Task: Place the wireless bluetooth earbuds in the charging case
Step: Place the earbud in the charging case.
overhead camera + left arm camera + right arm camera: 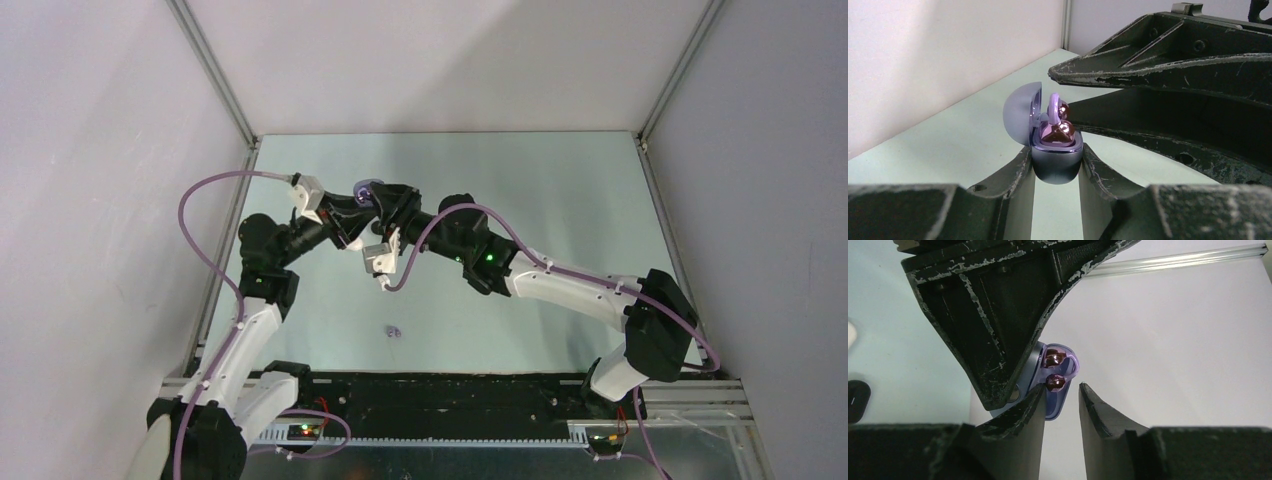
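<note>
A lavender earbud [1055, 131] sits in the open case [1057, 172] at centre frame, and the left gripper [1056, 159] clamps that case. The right gripper [1062, 390] hovers beside it, jaws narrowly apart, seemingly empty. A spare earbud [392, 331] lies lower-centre on the table [560, 200].

The charging case [1056, 172] is dusky blue-lavender, its lid [1020, 112] a paler lilac. The earbud [1055, 134] in it shines metallic dark red, with a lavender loop. A loose earbud [392, 331] near the worktop's front edge is lavender. The worktop [948, 150] is pale mint green. The left hand [1056, 152] is black, flecked with white scuffs. The cables [200, 240] are lilac.
</note>
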